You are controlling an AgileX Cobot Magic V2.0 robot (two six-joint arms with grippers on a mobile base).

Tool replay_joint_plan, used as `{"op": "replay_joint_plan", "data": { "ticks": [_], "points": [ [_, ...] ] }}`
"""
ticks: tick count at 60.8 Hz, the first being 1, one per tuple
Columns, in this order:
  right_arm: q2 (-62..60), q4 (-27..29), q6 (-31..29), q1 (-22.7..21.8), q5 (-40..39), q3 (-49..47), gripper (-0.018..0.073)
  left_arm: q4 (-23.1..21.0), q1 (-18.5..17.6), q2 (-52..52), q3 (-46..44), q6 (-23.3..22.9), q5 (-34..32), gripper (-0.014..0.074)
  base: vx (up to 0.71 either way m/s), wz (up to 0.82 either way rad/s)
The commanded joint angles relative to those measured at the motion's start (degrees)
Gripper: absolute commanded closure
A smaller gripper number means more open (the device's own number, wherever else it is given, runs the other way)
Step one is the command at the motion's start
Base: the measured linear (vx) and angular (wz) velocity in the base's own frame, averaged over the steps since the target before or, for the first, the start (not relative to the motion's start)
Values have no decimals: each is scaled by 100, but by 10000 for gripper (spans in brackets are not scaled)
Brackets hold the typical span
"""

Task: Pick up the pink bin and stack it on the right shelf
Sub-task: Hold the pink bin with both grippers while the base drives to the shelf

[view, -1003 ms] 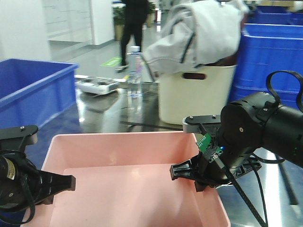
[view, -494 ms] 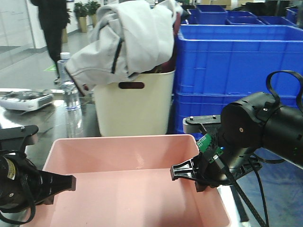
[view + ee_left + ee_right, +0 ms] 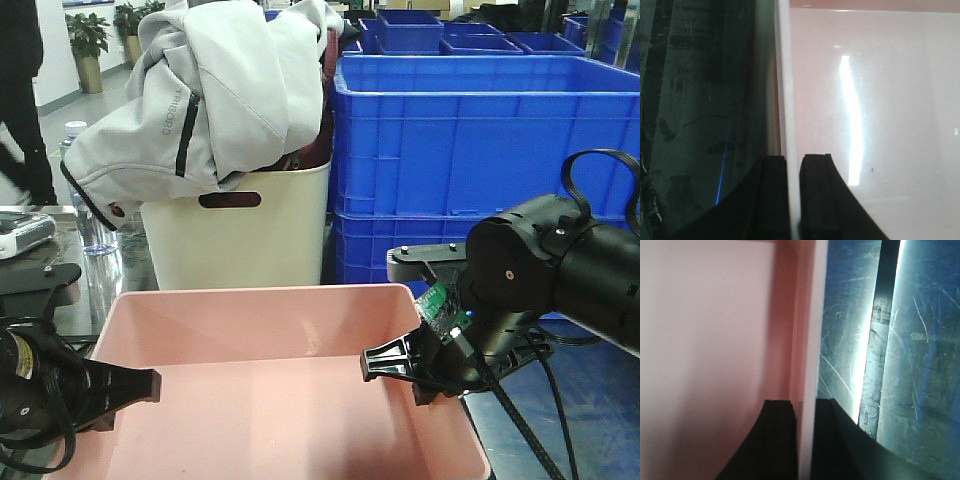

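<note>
Left pincer (image 3: 792, 161), right pincer (image 3: 804, 403) pinch pink bin (image 3: 875, 100) rim (wrist views clearest).

Blue crates (image 3: 480, 150) stack up at right. Beside them stands a cream basket (image 3: 240, 245) draped with a grey jacket (image 3: 200, 100).

View swung to the right, basket (image 3: 240, 245) with the grey jacket (image 3: 220, 90) slid from top right to the left behind the bin (image 3: 270, 400), blue crates (image 3: 480, 140) now fill the right, person (image 3: 18, 100) and bottle (image 3: 100, 262) pushed to the left edge, blue box on the left gone
</note>
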Motion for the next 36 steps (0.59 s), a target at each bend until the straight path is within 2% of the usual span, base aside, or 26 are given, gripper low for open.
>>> {"op": "replay_joint_plan", "data": {
  "ticks": [1,36],
  "points": [
    [-261,-351,-58,-45,-191,-154,475,180,-10,-195,-158,-50,-258,424,5,2],
    [-261,-351,-58,-45,-185,-154,475,180,-10,-195,-158,-50,-258,424,0,0]
  ]
}}
